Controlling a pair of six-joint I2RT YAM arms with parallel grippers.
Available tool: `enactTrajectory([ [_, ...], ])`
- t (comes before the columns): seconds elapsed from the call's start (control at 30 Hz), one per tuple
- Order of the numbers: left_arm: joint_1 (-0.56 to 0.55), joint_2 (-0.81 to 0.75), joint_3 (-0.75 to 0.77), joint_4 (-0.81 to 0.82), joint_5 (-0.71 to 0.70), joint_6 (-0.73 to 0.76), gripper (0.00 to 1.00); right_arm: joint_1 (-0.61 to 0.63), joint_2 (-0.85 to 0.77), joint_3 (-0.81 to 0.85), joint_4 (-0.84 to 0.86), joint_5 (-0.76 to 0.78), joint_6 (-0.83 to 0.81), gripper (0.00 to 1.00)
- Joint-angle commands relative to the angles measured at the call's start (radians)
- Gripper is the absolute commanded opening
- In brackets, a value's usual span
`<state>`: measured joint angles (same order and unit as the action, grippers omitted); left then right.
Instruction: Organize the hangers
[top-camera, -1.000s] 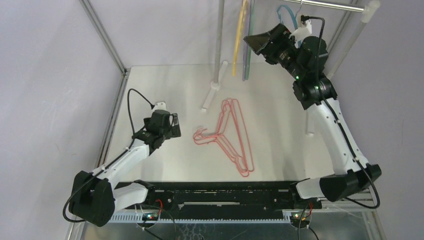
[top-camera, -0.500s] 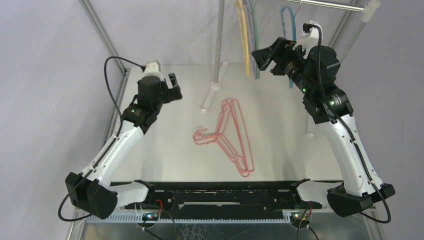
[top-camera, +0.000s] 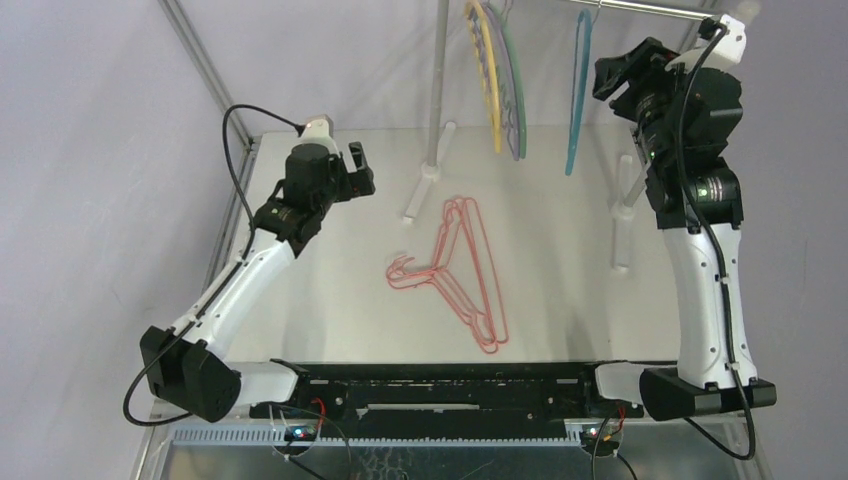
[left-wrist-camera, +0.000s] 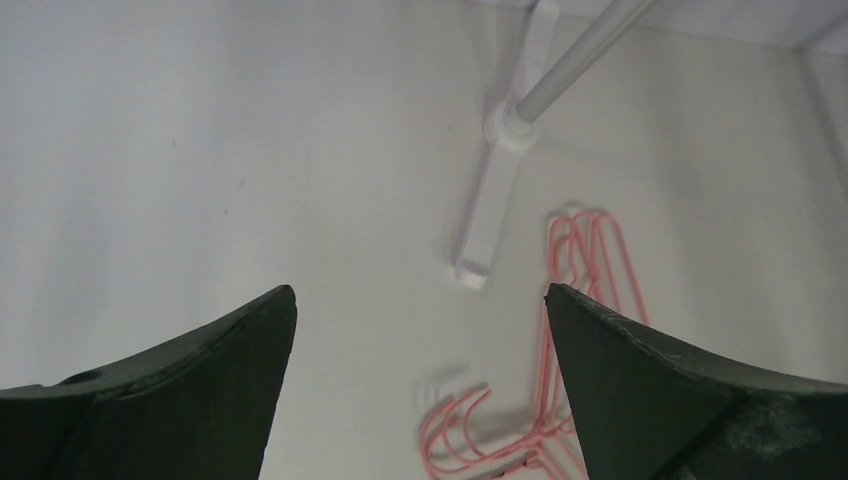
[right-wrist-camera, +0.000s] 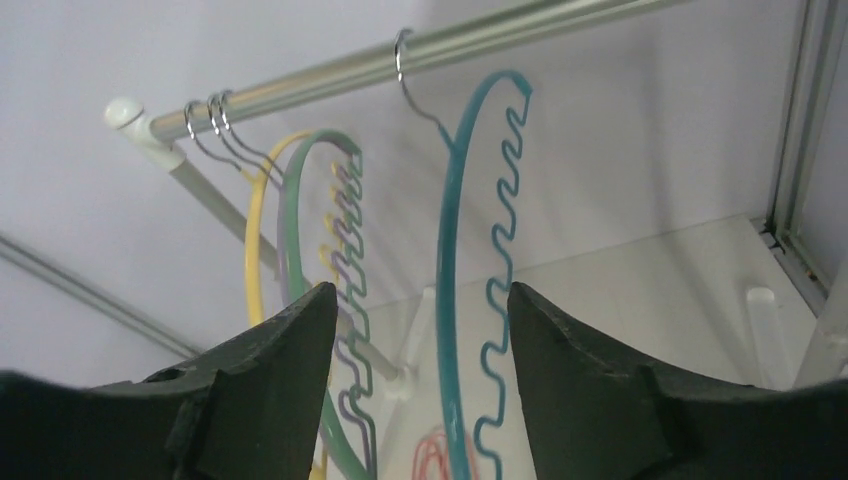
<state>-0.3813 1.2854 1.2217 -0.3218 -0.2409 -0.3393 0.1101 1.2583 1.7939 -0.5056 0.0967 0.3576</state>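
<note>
Right pincer (top-camera: 615, 75), fingers apart, has been drawn back from the teal hanger (right-wrist-camera: 442, 260) left hooked on the rail (right-wrist-camera: 330, 75) just ahead, while red hangers (top-camera: 440, 272) lying on the counter (top-camera: 330, 290) ahead of the spread left pincer (left-wrist-camera: 420, 300) are judged next.

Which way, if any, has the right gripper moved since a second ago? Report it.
Yes. The right gripper moved right in the top view, away from the vertical pole, passing the teal hanger.

Pale lilac walls (top-camera: 100, 150), white tabletop (top-camera: 560, 250), silver rail (right-wrist-camera: 300, 75), aluminium corner posts (top-camera: 205, 70)
</note>
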Motion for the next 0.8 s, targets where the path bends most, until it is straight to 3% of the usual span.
enactTrajectory([
  [0.0,-0.005,-0.058,-0.065,0.018,0.007,-0.013,1.0,-0.029,0.058,0.053,0.081,0.018,0.03,0.62],
  [0.1,-0.005,-0.077,-0.097,0.02,0.0,-0.019,0.99,-0.053,0.116,0.061,0.083,0.003,0.05,0.34],
  [0.23,-0.004,-0.103,-0.134,0.021,-0.006,-0.025,1.0,-0.073,0.171,0.049,0.114,0.003,0.064,0.13],
  [0.77,-0.004,-0.091,-0.164,0.026,-0.037,0.004,0.99,-0.09,0.371,0.102,0.306,0.112,0.008,0.09],
])
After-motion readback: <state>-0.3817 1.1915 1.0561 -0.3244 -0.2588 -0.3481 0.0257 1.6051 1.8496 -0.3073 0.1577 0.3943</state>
